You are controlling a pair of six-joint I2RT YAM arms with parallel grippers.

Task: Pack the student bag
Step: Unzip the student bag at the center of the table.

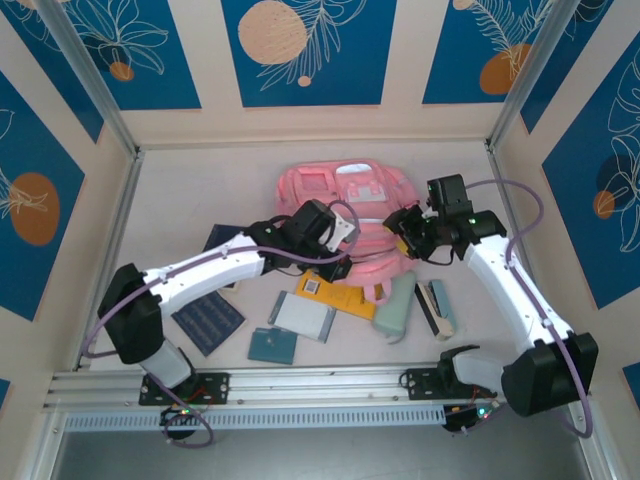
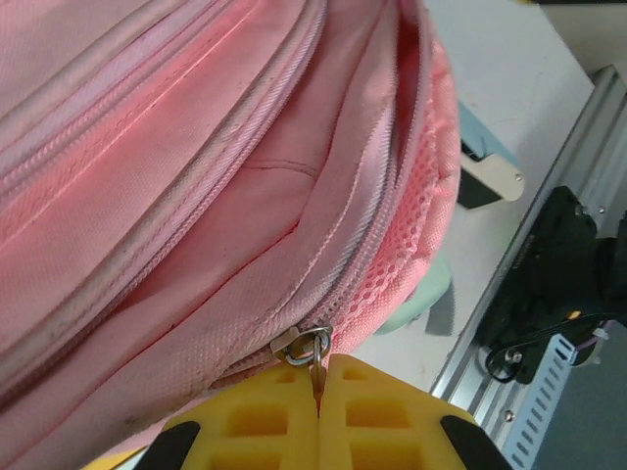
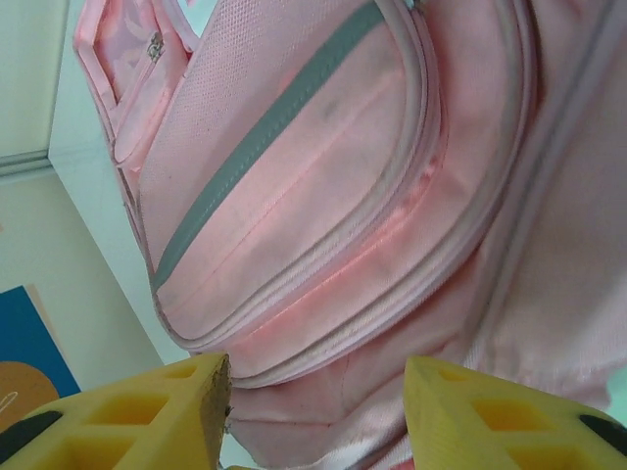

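Arms both reach inward over student bag (image 1: 310, 185); left jaws clamp zipper pull (image 2: 314, 349), right jaws parted, empty.

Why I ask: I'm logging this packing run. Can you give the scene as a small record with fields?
bag: student bag, pink, lying on the table
left gripper: shut on the zipper pull
right gripper: open, jaws apart over the bag's fabric, holding nothing
unpacked: yellow flat item, dark blue notebook, teal booklet, mint-green case, all on the table near the bag
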